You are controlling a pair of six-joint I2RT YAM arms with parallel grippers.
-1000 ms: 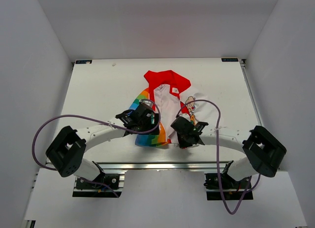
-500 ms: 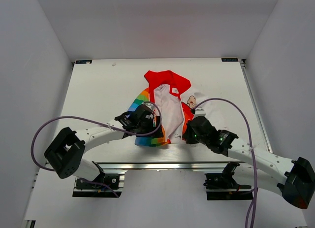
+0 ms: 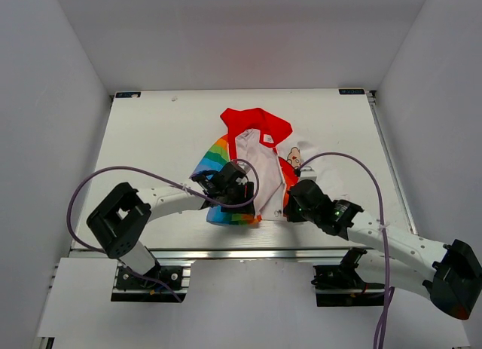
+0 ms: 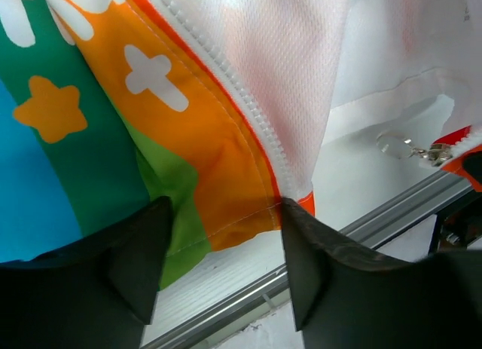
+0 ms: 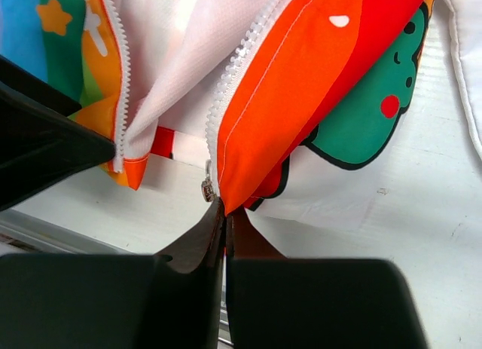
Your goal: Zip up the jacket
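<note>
The jacket [image 3: 252,157] is spread on the middle of the table [image 3: 151,138] with its red hood [image 3: 256,123] toward the far side and its front unzipped, so that the white lining is shown between the two panels. The rainbow-striped panel is seen at the left and the orange-red panel with a cartoon figure at the right. The white zipper [image 5: 233,70] is seen parted on both edges, and a small metal pull [image 5: 205,188] is seen at the bottom of the right-hand edge.

The left gripper [image 4: 226,236] is held open at the bottom hem of the striped panel, with the orange and green hem lying between its fingers. The right gripper [image 5: 226,213] is closed, and the bottom corner of the orange-red panel is pinched in it, just beside the pull.

A metal rail [image 3: 248,252] is seen along the near table edge.
</note>
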